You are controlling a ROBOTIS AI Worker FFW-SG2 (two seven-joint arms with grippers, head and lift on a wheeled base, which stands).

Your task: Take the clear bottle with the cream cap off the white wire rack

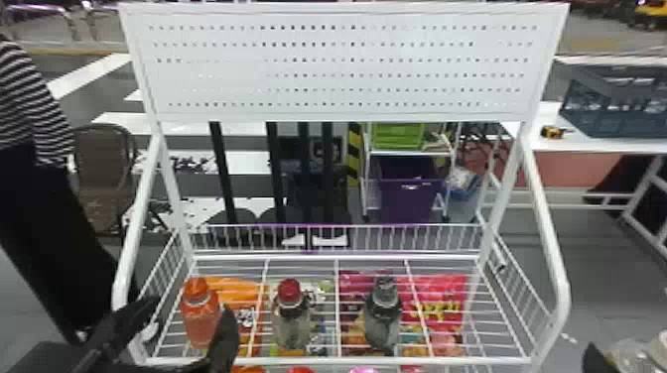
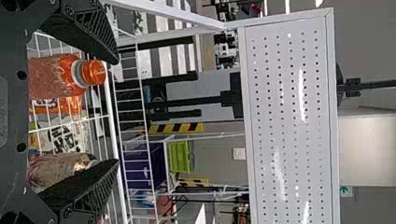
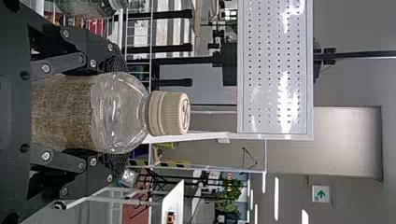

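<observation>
Head view: the left gripper (image 1: 191,312) is at the white wire rack (image 1: 337,360); the right gripper (image 1: 593,359) holds the clear bottle (image 1: 629,354) off its right side. Left wrist view: fingers spread wide near an orange bottle (image 2: 53,77). Right wrist view: fingers clamped around the clear bottle, cream cap (image 3: 169,113) on.

Four bottles (image 3: 119,112) show clearly (plus one rack (image 1: 548,218)).

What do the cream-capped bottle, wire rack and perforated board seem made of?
Cream-capped bottle: likely glossy clear plastic, see-through with highlights at the shoulder, though glass is possible.
Wire rack: probably white-coated metal, given its slim, straight rods.
Perforated board: smooth, white, perhaps painted sheet metal, reflecting bright streaks.
</observation>
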